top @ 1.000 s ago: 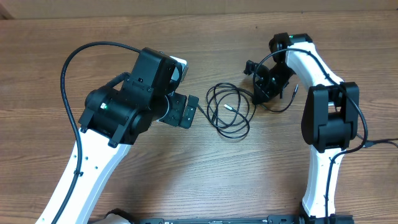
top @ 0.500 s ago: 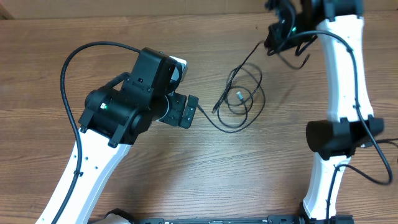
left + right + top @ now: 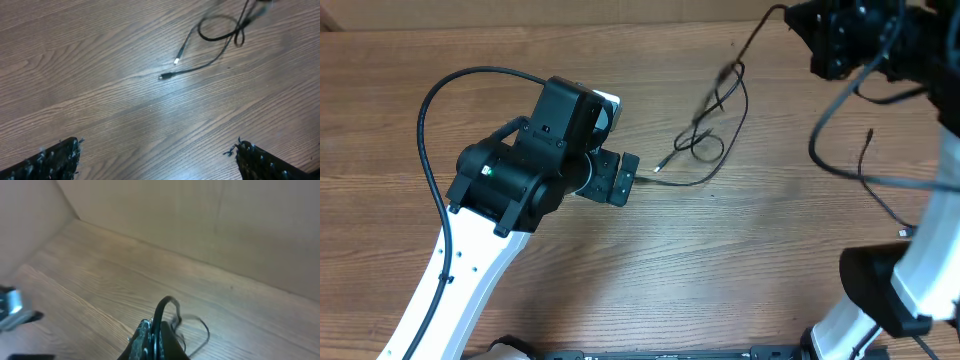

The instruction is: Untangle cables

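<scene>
While the right gripper [image 3: 154, 339], pinched shut on the cables [image 3: 700, 142], holds them aloft mid-pull, loops apparently trail on the table [image 3: 650, 270]; the wide-spread left gripper [image 3: 157, 152] next needs to pin a loose end.

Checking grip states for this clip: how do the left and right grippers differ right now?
The left gripper is wide open and empty; the right gripper is shut on the cables. The left gripper hovers near the cables' loose ends; the right gripper is raised high, with a strand hanging from it.
</scene>
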